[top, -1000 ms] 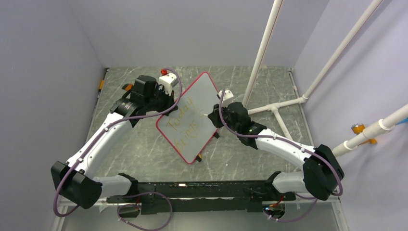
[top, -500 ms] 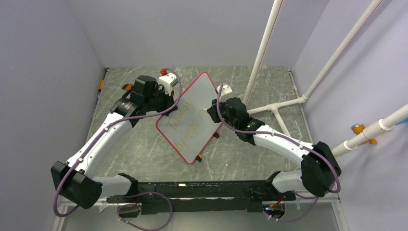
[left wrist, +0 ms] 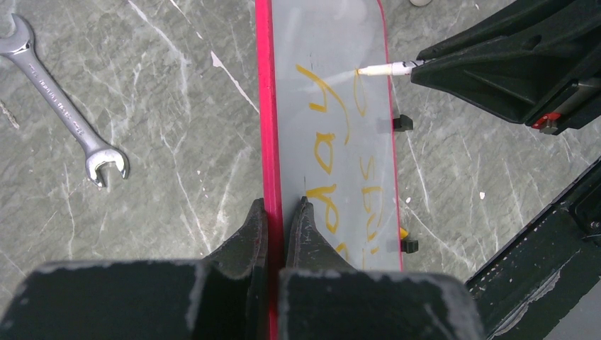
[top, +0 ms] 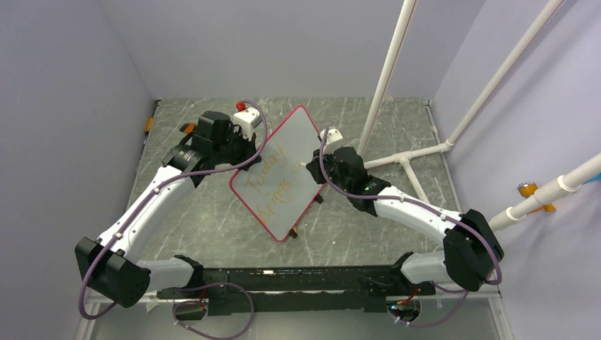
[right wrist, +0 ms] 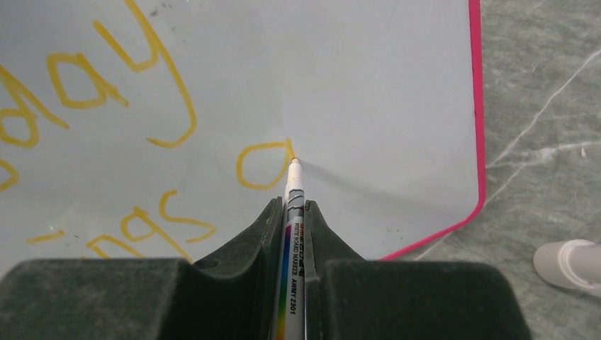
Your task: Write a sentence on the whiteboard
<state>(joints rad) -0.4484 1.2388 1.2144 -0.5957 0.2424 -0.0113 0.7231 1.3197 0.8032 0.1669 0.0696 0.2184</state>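
Note:
The whiteboard (top: 294, 145), white with a red-pink frame, is held tilted in mid-table; it also shows in the left wrist view (left wrist: 354, 42) and the right wrist view (right wrist: 368, 85). My left gripper (left wrist: 281, 207) is shut on the board's red edge (left wrist: 264, 106). My right gripper (right wrist: 292, 205) is shut on a white marker pen (right wrist: 293, 212), whose tip touches the board. The sentence (top: 273, 177) reads in orange-yellow, "Today" above "brings", with a fresh round letter (right wrist: 262, 164) at the tip. Two black clips (left wrist: 402, 122) sit on the far long edge.
A steel spanner (left wrist: 64, 113) lies on the grey marble table left of the board. A white pipe end (right wrist: 567, 263) lies beside the board's corner. White pipes (top: 386, 78) rise at the right back. A small red object (top: 244, 113) stands behind the left arm.
My right gripper shifted slightly left and then back right along the board with the pen, adding a stroke after "brings". The left arm and the board have held still.

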